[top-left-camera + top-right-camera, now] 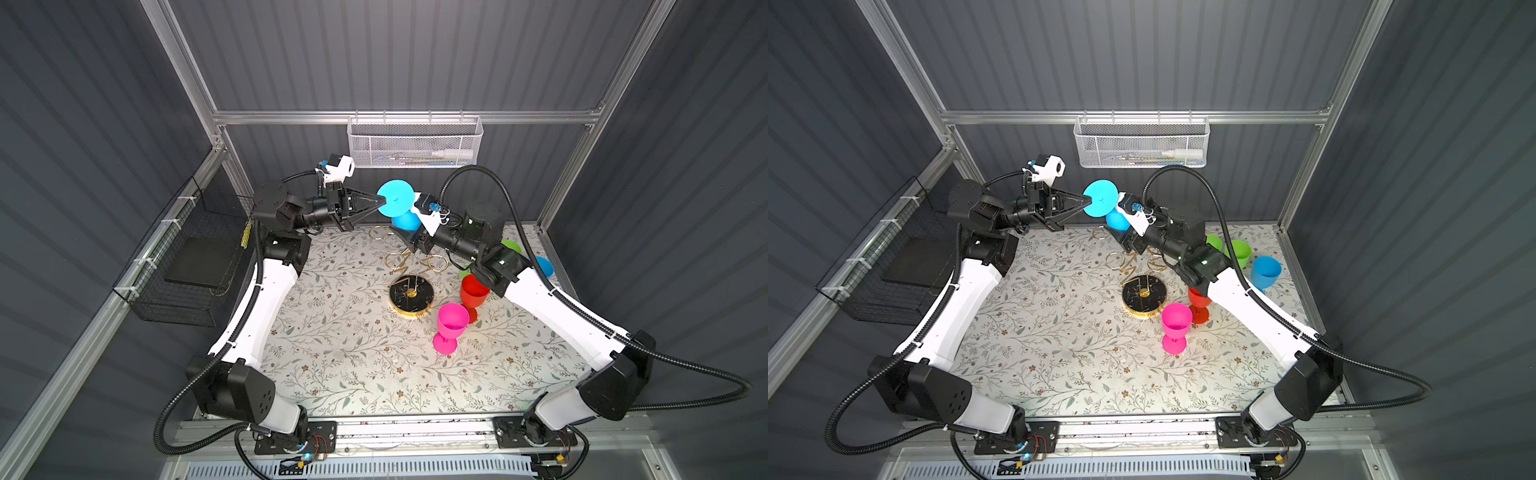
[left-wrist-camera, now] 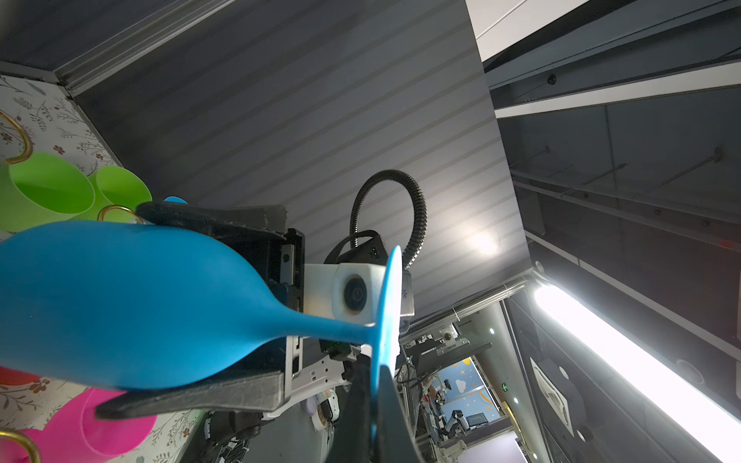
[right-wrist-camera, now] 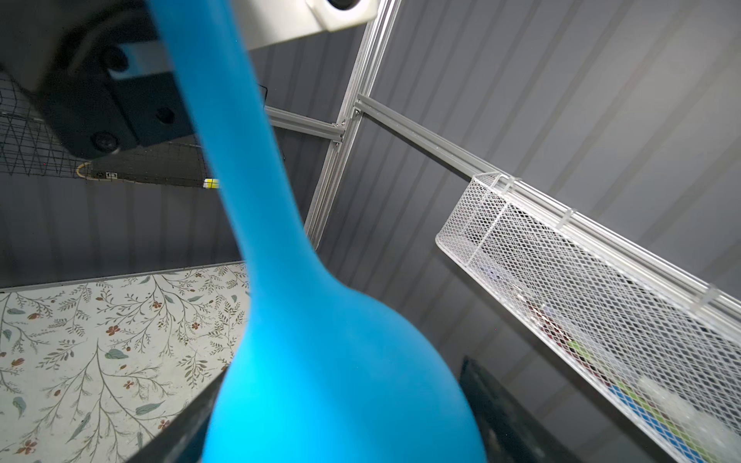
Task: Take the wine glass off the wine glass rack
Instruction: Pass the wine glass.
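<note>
Left gripper (image 1: 379,202) clenched on wine glass (image 1: 397,195) foot, holding it inverted; right gripper (image 2: 120,308) straddled bowl for handover, contact unclear from view.

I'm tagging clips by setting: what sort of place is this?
Probably a robot lab cell: grey panel walls on an aluminium frame, a left arm and right arm mounted at a floral-covered table.
</note>
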